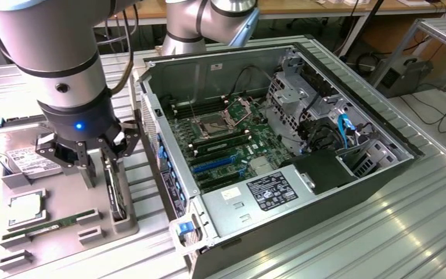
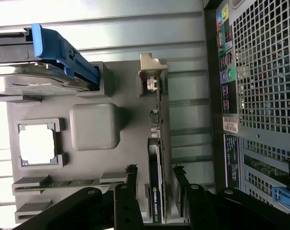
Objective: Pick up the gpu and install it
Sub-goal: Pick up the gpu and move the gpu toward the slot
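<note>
Exterior view is bright and even, light seemingly from overhead: the metal table (image 1: 409,232) throws long white glare streaks at the near right, the case (image 1: 207,75) interior sits dimmer in its own walls' shadow, and 1 blue LED (image 1: 77,125) glows on the arm. Wrist view is way harsher, with the table slats and the chip (image 2: 37,146) blown out to pure white while the gripper (image 2: 154,168) is nearly a black silhouette.

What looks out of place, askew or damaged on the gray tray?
Nothing stands out. The gpu stands on edge, straight in its slot of the gray tray, with the open gripper astride it; hard drive, processor and RAM stick sit in their holders.
</note>
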Motion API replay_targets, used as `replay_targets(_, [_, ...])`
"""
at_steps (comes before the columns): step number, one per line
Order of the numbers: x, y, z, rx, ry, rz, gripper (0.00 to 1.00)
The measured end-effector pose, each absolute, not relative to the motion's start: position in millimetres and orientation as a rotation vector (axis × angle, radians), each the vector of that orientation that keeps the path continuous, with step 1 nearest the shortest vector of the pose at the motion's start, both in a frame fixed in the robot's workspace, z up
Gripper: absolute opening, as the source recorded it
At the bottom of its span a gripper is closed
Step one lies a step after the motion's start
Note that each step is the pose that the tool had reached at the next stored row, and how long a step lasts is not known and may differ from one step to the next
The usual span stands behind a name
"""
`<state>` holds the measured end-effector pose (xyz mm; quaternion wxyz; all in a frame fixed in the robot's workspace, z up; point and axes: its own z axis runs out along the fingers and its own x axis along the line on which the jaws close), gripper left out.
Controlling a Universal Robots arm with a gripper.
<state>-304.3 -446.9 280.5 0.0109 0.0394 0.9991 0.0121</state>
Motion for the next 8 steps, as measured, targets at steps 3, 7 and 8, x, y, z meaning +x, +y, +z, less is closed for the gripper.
replay_targets(3, [-304.3, -446.1, 275.0, 0.123, 3.117, 0.037, 0.42])
replay_targets(7, [-304.3, -446.1, 267.7, 0.123, 3.117, 0.037, 0.42])
replay_targets(8, [-304.3, -446.1, 266.0, 0.123, 3.117, 0.037, 0.42])
